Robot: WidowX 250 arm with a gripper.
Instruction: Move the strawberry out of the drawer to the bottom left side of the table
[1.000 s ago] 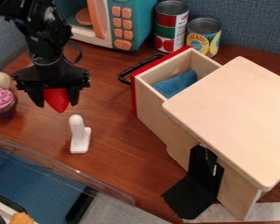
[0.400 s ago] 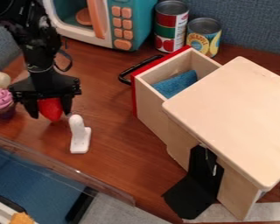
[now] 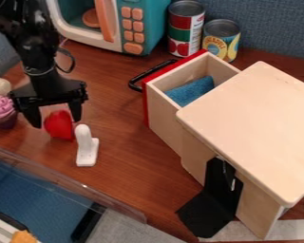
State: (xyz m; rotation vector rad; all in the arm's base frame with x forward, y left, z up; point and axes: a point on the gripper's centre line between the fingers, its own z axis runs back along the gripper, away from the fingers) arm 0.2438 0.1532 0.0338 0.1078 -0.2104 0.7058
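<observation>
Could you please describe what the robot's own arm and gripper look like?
The arm is black, with a thin dark cable looping out at its side. The gripper is black too: a wide, flat crossbar with two blocky fingers that narrow toward their tips.

Robot arm [image 3: 35, 40], black throughout, built of chunky, angular segments with glossy highlights on the upper housing. One thin black cable [image 3: 72, 62], forming a rounded loop beside the lower section. One narrow, greyish curved line [image 3: 39, 73] around the lower column. Tool [image 3: 57, 122]: black, with a broad, flared body [image 3: 50, 90] above a wide crosspiece [image 3: 48, 100], small projections at its ends, and two stout, dark fingers [image 3: 76, 111] narrowing towards the tips.
</observation>
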